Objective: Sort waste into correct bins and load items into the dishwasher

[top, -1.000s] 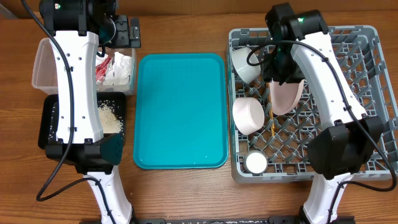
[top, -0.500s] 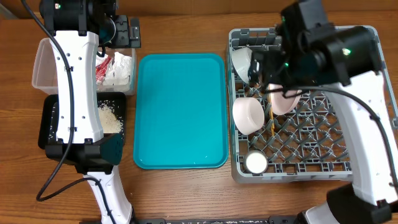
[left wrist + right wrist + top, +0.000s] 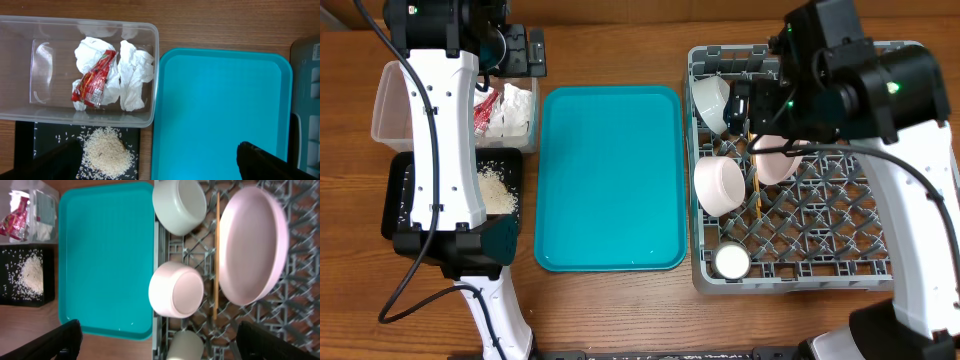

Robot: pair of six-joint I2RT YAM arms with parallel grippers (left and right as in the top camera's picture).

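The pinkish plate (image 3: 252, 245) rests in the grey rack (image 3: 910, 250), directly beneath the right end effector (image 3: 157, 330), which is released and empty. The left end effector (image 3: 157, 155), also released, is well away. A second ago the right one sat lower, jaws narrower at the plate; it has since risen.

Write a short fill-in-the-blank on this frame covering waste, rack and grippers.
1. The red-and-white wrapper lies in the ____ plastic tub.
2. The loose rice sits in the ____ tray.
3. In the grey rack, a thin wooden ____ lies beside the pink plate.
4. The left gripper and the right gripper are both ____, holding nothing.

Missing words: clear; black; chopstick; open
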